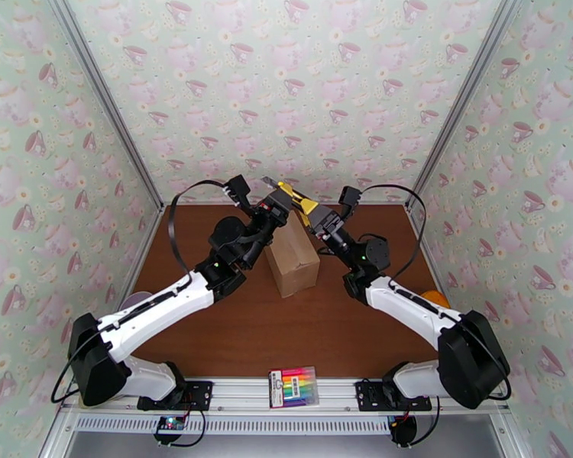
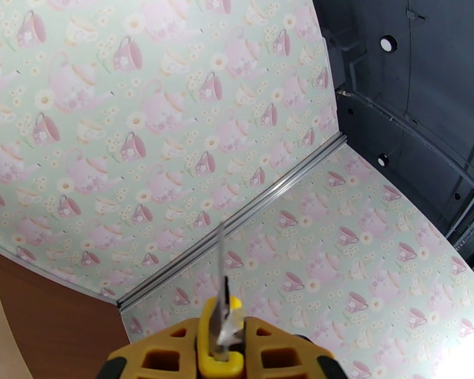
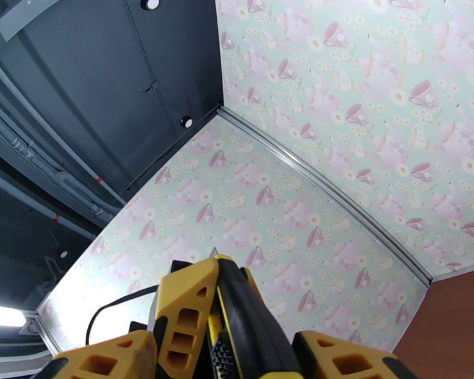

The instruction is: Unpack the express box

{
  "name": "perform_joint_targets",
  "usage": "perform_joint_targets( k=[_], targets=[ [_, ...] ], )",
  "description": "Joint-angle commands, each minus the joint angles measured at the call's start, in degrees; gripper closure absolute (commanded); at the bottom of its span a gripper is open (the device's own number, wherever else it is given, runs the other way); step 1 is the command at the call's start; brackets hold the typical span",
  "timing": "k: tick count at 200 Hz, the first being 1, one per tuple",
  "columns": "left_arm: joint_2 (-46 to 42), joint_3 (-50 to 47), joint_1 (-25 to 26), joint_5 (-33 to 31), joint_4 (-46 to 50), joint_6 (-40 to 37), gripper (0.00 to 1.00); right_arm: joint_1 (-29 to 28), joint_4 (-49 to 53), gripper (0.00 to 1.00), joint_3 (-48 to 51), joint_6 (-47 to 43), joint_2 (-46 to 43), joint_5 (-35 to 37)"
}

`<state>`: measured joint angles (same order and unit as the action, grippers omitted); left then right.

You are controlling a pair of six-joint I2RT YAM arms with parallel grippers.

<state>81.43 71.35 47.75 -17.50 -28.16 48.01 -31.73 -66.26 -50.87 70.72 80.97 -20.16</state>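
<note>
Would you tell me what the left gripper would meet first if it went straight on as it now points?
Probably the wallpapered wall by its corner rail; the way past the left gripper and its knife looks free.

Fixed above and behind the arm bases, the overhead camera looks steeply down from well back on the whole brown table point(image 1: 233, 337) and three teacup-papered walls point(image 1: 302, 85). The left wrist camera tilts upward, close behind a utility knife point(image 2: 221, 314) at its lower edge, and faces a corner rail point(image 2: 237, 222) and the dark ceiling point(image 2: 414, 90). The right wrist camera, equally close to the same knife, also points up into a corner. All three views share knife and wallpaper; both wrist views catch a sliver of table
</note>
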Motion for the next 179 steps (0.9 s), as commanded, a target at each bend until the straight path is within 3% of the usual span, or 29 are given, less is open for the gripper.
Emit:
perform_joint_targets(
  k=[1, 42, 102, 132, 157, 179],
  targets=[
    [0.6, -0.8, 0.4, -1.1, -3.6, 0.8, 1.0, 0.4, -2.7, 0.47, -2.5, 1.2, 0.9, 0.0],
    [1.3, -0.8, 0.5, -1.5, -4.3, 1.2, 1.0, 0.4, -2.0, 0.57, -2.8, 0.9, 0.8, -0.2],
    [2.2, -1.2, 0.6, -0.7, -4.2, 2.7, 1.0, 0.4, -0.7, 0.61, -2.5, 0.1, 0.2, 0.3],
    [2.0, -1.7, 0.6, -0.9, -3.6, 3.0, 1.0, 0.4, 0.5, 0.78, -2.2, -0.4, -0.1, 0.7],
    [1.6, -2.6, 0.6, -1.1, -3.3, 3.3, 1.0, 0.5, 3.1, 0.98, -1.8, -1.7, -0.9, 1.8],
    [1.1, -3.1, 0.6, -1.1, -2.4, 3.4, 1.0, 0.4, 5.8, 1.0, -1.5, -3.6, -2.0, 2.4]
  ],
)
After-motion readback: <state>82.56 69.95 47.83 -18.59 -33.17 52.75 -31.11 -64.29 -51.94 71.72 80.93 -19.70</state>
